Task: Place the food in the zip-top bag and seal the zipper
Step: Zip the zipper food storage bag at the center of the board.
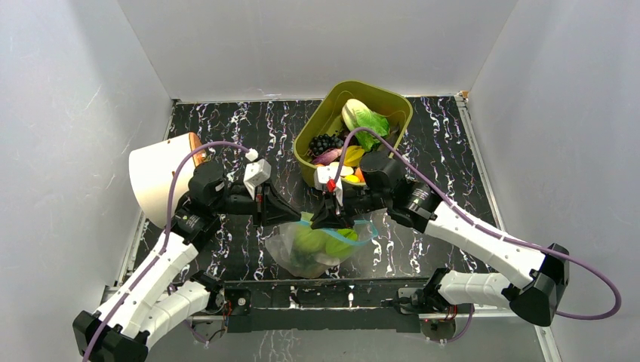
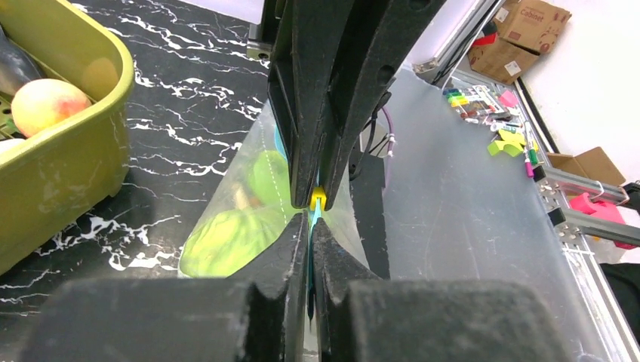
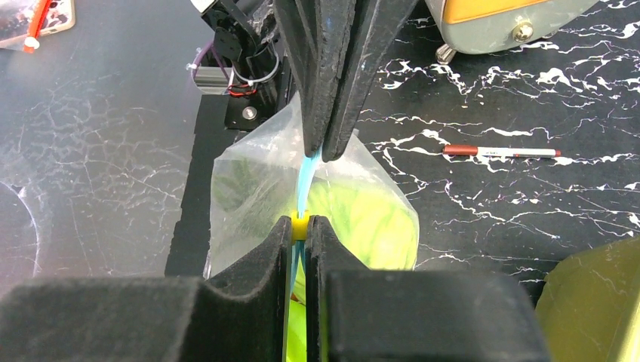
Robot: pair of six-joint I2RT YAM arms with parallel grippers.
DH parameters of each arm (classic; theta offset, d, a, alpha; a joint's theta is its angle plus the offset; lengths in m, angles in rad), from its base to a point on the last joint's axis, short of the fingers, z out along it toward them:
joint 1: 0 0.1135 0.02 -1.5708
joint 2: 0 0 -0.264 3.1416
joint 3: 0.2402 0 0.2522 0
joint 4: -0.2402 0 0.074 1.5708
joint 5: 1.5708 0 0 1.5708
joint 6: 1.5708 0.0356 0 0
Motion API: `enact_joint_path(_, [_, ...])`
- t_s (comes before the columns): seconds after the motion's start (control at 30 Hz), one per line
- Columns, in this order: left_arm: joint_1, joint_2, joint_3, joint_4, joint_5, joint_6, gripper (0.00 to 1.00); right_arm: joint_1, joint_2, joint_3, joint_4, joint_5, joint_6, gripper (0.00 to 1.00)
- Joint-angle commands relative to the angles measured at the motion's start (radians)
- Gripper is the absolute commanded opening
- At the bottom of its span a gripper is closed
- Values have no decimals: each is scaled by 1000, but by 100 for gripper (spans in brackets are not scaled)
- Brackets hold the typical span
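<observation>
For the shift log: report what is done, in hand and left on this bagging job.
Done: green food sits inside the zip-top bag. In hand: left fingers and right fingers both pinch the zipper. Left: sealing it; how much is closed cannot be told.

One zip-top bag [image 1: 317,253], one olive tub [image 1: 308,143], one pen [image 3: 502,151], two pincers [image 2: 311,222] [image 3: 300,224].
</observation>
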Motion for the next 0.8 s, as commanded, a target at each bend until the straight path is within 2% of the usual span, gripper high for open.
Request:
enact_joint_path(0.0, [3, 9, 4, 8, 34, 35, 0, -1, -11, 56, 107, -27, 23, 0])
enact_joint_path(0.2, [3, -1, 85, -167, -48, 141, 0, -3, -41, 29, 56, 50, 9, 0])
enact_joint_path(0.53, [3, -65, 164, -184, -97, 99, 0, -7, -201, -87, -37, 164, 13, 0])
enact_joint_path(0.77, [3, -49, 191, -241, -132, 139, 0, -8, -230, -73, -40, 139, 18, 0])
